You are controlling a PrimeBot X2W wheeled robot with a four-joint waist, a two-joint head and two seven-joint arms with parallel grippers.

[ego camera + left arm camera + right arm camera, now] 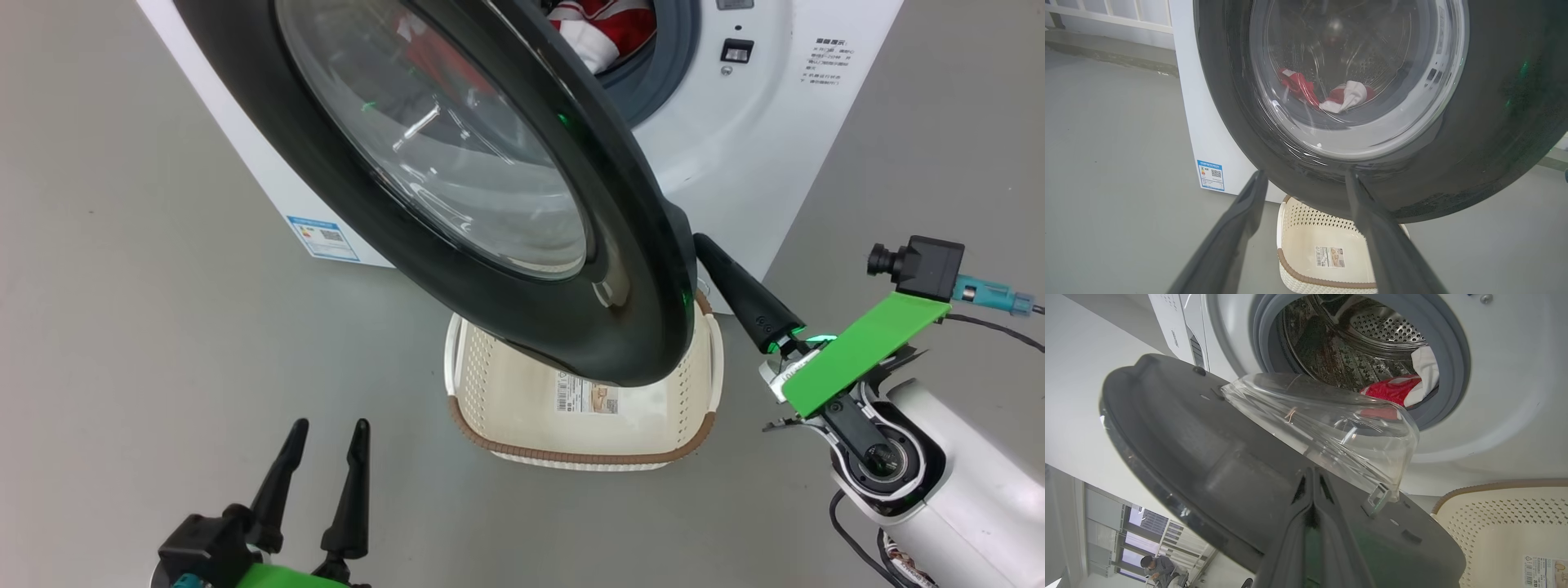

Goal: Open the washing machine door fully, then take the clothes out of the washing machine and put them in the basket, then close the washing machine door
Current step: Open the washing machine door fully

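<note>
Washing machine door is standing part open, hinged on my left, free edge pointing toward me and overhanging the basket. Its glass bowl is bulging back toward the drum. My right gripper is pressing shut on nothing, tips against the door's inner face. My left gripper is hanging wide open, empty, well apart. Clothes are lying inside the washing machine.
</note>
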